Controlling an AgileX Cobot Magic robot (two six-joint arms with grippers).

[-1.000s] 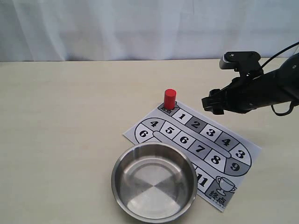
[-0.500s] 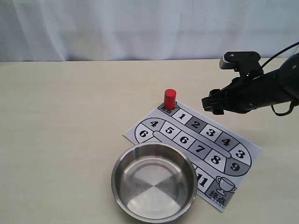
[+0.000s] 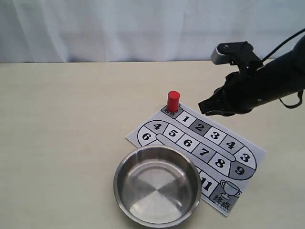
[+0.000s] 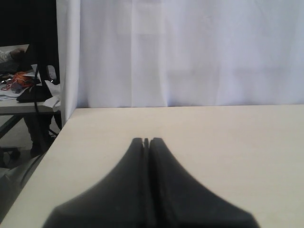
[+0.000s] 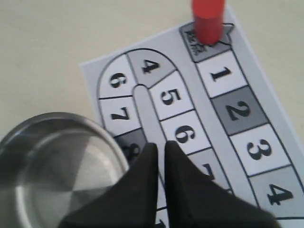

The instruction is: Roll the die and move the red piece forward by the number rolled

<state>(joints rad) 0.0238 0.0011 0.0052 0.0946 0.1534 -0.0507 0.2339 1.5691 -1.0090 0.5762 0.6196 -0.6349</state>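
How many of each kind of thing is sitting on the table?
red piece: 1
steel bowl: 1
game board: 1
die: 0 in view
Total: 3

Red piece [image 3: 173, 100], small cyl peg, upright on board's [image 3: 215, 136] start sq by sq 1.
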